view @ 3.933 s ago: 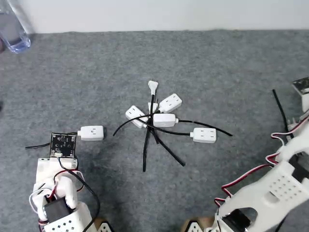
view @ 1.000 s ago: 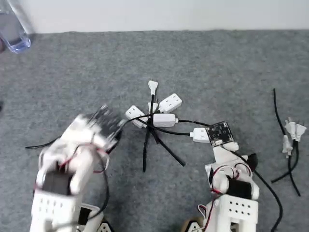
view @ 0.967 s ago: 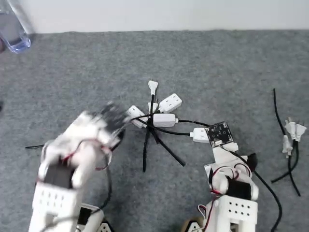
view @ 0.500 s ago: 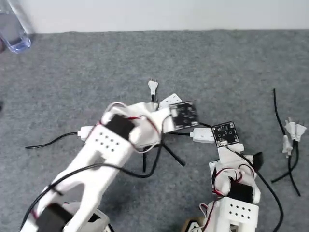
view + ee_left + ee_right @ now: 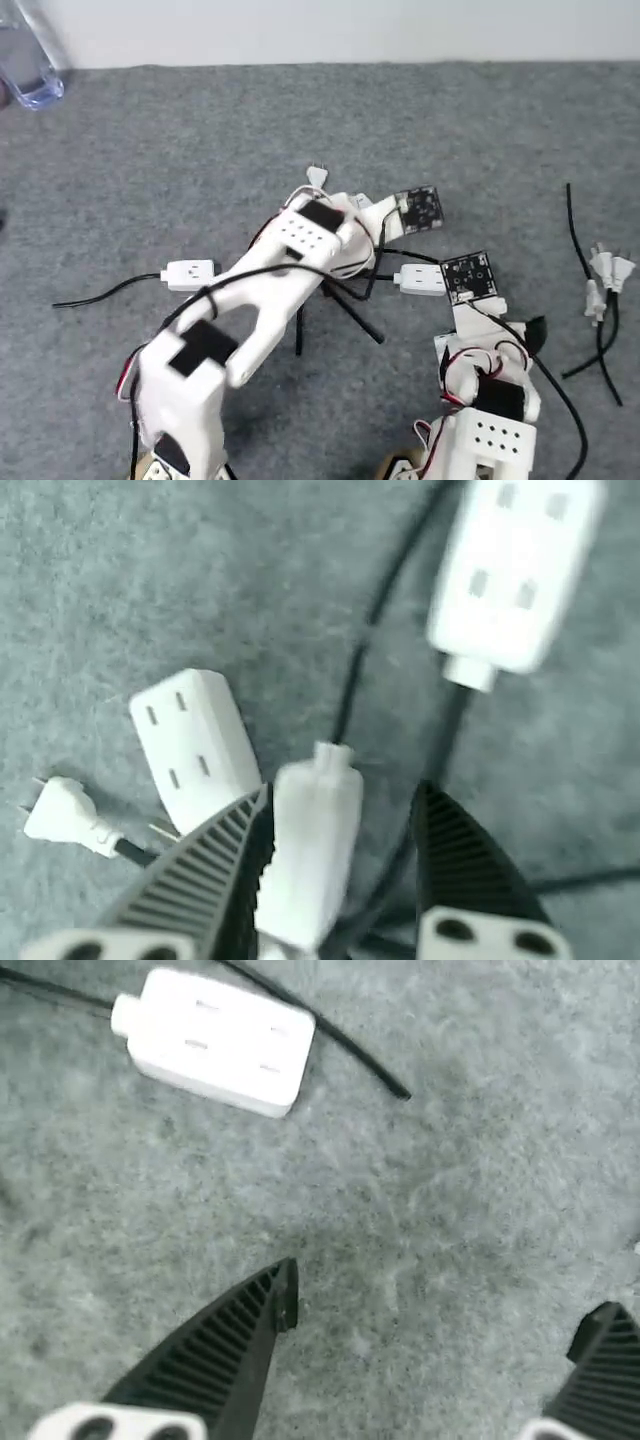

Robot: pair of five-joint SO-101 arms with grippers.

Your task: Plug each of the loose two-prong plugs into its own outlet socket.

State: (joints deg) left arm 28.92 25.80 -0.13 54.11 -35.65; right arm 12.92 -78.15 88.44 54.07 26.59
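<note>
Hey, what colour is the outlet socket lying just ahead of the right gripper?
White. The outlet socket shows best in the right wrist view.

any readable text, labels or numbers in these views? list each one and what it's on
No readable text in any view.
Outlet blocks: slots only, no print visible.
Loose plug: no marking visible.
Right arm's black board: pale specks, too small to read.
Left arm's black board: the same, too small to read.
</note>
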